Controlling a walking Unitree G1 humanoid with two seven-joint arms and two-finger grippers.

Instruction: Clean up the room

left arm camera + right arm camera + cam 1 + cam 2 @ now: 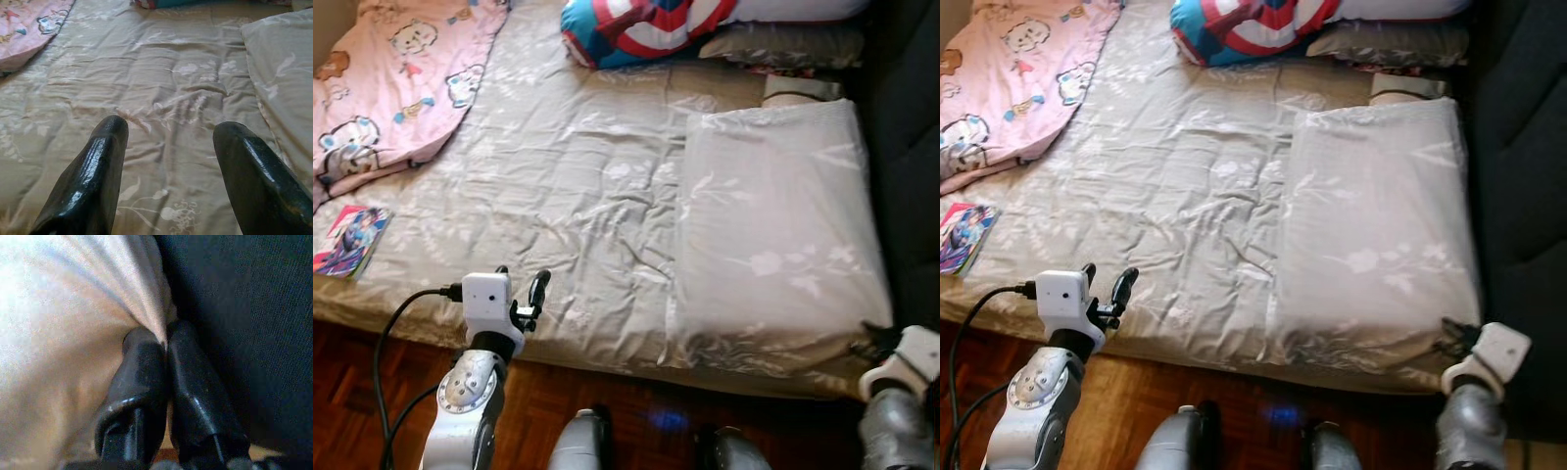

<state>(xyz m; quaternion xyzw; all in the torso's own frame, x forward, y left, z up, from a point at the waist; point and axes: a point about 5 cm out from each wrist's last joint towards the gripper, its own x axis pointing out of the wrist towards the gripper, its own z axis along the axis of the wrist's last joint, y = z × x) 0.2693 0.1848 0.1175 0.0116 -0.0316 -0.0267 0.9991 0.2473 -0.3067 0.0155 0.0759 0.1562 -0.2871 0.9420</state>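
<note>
Right wrist view: right gripper [164, 340] clamped on the folded blanket's [773, 225] near corner, at the bed's [558, 166] right edge, arm raised from below. Blanket's long axis runs toward the pillows [783, 44]. Left gripper [168, 142] hovers spread above the sheet.

Low bed [607, 196] on dark wooden parquet floor [352, 392], daylight.

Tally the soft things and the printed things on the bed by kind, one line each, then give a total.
Blankets: 2, the pink cartoon blanket and the folded beige blanket, pinched at its corner by the right end effector.
Pillows: 2, the red-white-blue pillow and the grey pillow.
Books: 1, the comic book.
Total: 5.
</note>
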